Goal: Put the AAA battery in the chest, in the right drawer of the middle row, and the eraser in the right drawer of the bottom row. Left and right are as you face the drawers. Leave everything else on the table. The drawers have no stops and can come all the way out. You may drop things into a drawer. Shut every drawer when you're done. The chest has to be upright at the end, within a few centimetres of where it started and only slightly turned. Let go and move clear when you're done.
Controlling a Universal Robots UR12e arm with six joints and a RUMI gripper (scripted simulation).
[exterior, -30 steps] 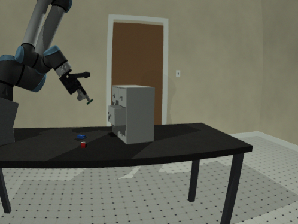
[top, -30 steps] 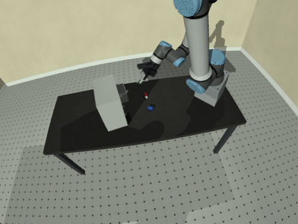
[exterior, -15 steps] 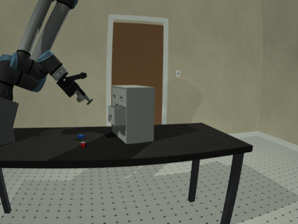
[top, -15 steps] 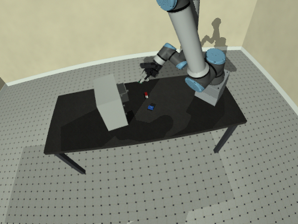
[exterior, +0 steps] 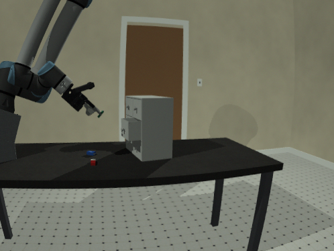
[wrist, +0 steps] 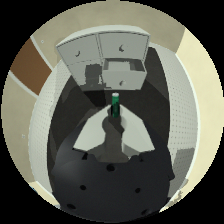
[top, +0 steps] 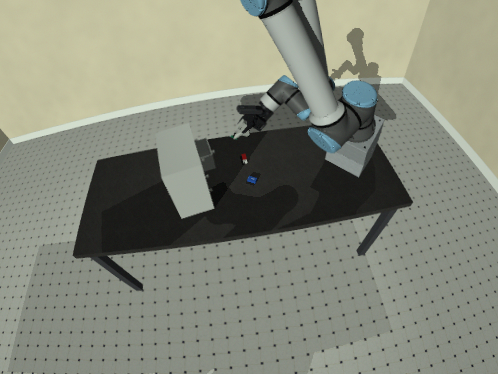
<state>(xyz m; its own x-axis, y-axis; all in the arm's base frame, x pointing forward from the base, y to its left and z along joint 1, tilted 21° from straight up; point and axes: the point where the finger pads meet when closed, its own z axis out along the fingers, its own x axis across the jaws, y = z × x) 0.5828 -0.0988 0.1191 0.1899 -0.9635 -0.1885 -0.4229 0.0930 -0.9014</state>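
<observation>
My gripper [top: 242, 129] is shut on a small green AAA battery [top: 234, 135] and holds it in the air in front of the chest's drawer face. The battery also shows in the exterior view [exterior: 99, 113] and in the wrist view [wrist: 115, 105], sticking out past the fingertips. The grey chest [top: 184, 170] stands upright on the black table. Its middle-row right drawer [wrist: 124, 71] is pulled out, and it also shows in the overhead view [top: 206, 153]. A small blue block [top: 253, 178] and a small red and white piece [top: 244, 159] lie on the table; I cannot tell which is the eraser.
The arm's grey base block [top: 356, 150] stands at the table's far right corner. The other drawers of the chest [exterior: 149, 127] look shut. A brown door [exterior: 153, 77] is behind the table.
</observation>
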